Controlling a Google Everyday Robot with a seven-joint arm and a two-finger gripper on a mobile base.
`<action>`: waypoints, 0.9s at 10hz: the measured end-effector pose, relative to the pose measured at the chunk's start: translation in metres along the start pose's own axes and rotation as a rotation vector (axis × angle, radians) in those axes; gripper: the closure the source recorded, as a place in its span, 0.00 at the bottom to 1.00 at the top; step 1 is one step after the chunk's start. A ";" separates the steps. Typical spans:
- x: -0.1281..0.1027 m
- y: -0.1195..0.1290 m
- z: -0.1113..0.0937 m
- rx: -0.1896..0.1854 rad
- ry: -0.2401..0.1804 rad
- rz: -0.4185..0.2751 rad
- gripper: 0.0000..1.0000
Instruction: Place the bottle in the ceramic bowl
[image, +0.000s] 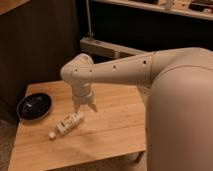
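White bottle (70, 121) lies on the tabletop (117, 125), right of the bowl (34, 106); gripper (85, 108) hangs at its far side, jaws wide.

I see the table (110, 131) as pale wood, matt, with faint grain. The bowl (34, 106) looks like glossy black ceramic. The bottle (70, 121) is smooth white plastic. My gripper (85, 108), well above the bottle with its fingers apart, and the arm (117, 72) look like smooth, matt, off-white plastic.
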 end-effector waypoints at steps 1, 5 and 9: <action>0.000 0.000 0.000 0.000 0.000 0.000 0.35; 0.001 0.000 0.000 -0.003 0.001 -0.013 0.35; 0.016 0.009 -0.004 -0.059 -0.040 -0.341 0.35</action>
